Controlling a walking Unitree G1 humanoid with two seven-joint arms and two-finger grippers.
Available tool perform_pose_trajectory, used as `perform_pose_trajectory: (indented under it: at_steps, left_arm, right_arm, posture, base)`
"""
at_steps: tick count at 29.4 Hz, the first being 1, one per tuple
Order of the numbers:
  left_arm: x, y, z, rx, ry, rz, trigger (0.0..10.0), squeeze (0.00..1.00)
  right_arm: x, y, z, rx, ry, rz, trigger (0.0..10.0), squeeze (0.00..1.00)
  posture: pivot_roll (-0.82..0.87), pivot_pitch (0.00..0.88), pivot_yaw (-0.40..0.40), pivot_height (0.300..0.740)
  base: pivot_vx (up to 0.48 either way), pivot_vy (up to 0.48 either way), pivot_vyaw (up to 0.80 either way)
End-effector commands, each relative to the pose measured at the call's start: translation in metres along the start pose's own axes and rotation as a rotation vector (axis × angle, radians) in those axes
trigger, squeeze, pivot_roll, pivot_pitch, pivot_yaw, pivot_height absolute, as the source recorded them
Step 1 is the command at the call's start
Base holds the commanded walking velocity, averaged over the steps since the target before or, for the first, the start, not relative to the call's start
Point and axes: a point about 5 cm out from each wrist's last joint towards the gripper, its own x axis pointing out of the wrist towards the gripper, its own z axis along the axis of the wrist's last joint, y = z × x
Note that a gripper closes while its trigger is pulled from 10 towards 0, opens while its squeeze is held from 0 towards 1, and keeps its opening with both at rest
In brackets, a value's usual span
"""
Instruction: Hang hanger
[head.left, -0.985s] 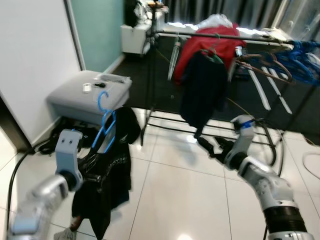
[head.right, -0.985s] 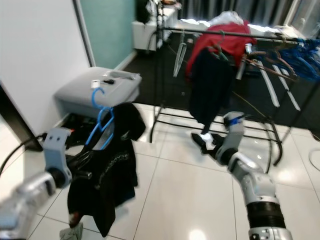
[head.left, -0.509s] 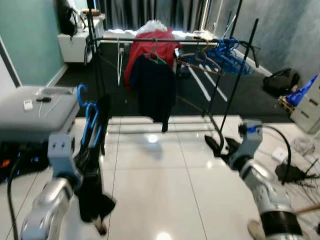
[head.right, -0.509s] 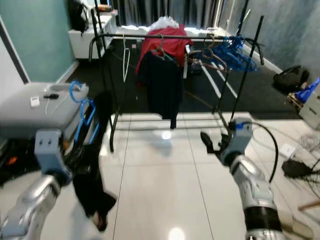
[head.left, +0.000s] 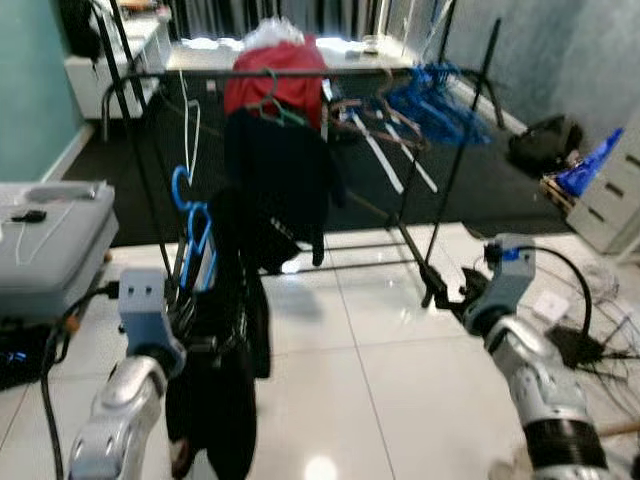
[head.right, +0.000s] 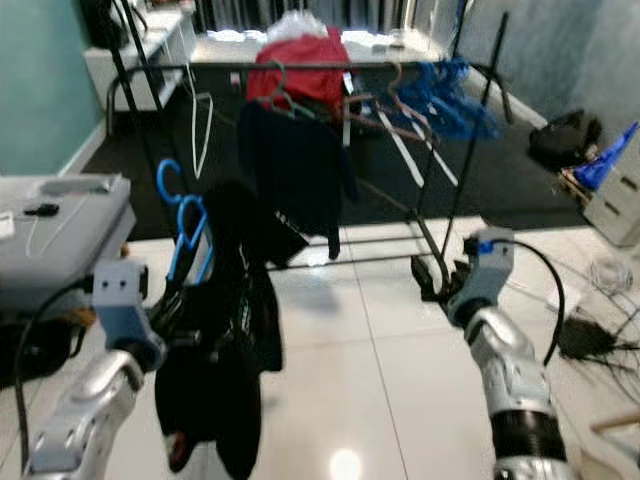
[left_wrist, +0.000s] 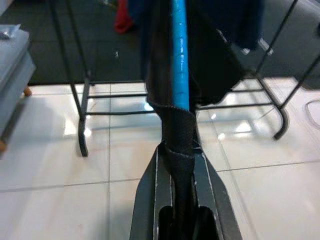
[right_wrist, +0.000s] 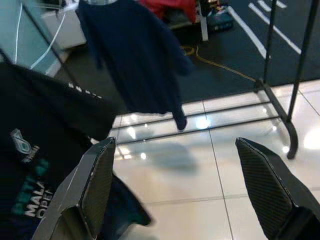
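Note:
A blue hanger (head.left: 190, 215) carries a black T-shirt (head.left: 235, 330) that droops toward the floor. My left gripper (left_wrist: 181, 165) is shut on the hanger's bar through the shirt cloth, low at the left, a short way in front of the clothes rack. The rack's black rail (head.left: 300, 72) runs across ahead of me, bearing a dark navy top (head.left: 280, 170), brown hangers (head.left: 360, 110) and a bunch of blue hangers (head.left: 430, 95), with a red garment behind it. My right gripper (right_wrist: 175, 142) is open and holds nothing, raised at the right near the rack's right foot (head.left: 432, 290).
A grey case (head.left: 45, 240) with small items on top stands at the left. At the right, cables (head.left: 590, 340) lie on the glossy white tiles, with a white drawer unit (head.left: 610, 200) and a black bag (head.left: 535, 155) beyond. The rack's lower bars cross the floor ahead.
The view has swung and closed in, so the rack now sits nearer and more central. The hanger with the shirt stays in my left gripper; the right gripper stays open.

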Motion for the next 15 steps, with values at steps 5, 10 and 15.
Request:
perform_pose_trajectory:
  at_steps: [5, 10, 15]
  left_arm:
    - [0.002, -0.0089, 0.0049, -0.014, -0.035, -0.017, 10.0, 0.0]
    - [0.0026, -0.0089, 0.0052, -0.008, -0.033, -0.011, 10.0, 0.0]
    - [0.0071, -0.0137, 0.0106, 0.04, -0.043, 0.036, 10.0, 0.0]
  right_arm:
    - [-0.0059, -0.0122, -0.0041, -0.007, 0.012, -0.047, 10.0, 0.0]
    - [-0.0056, -0.0124, -0.0039, -0.006, 0.009, -0.049, 10.0, 0.0]
    - [-0.006, -0.0069, -0.0022, -0.018, -0.007, 0.02, 10.0, 0.0]
  posture:
    - [-0.08, 0.0, -0.046, 0.74]
    - [-0.08, 0.0, -0.043, 0.74]
    - [-0.09, 0.0, -0.037, 0.74]
  base:
    - [0.48, 0.0, 0.0]
    - [0.48, 0.0, 0.0]
    - [0.48, 0.0, 0.64]
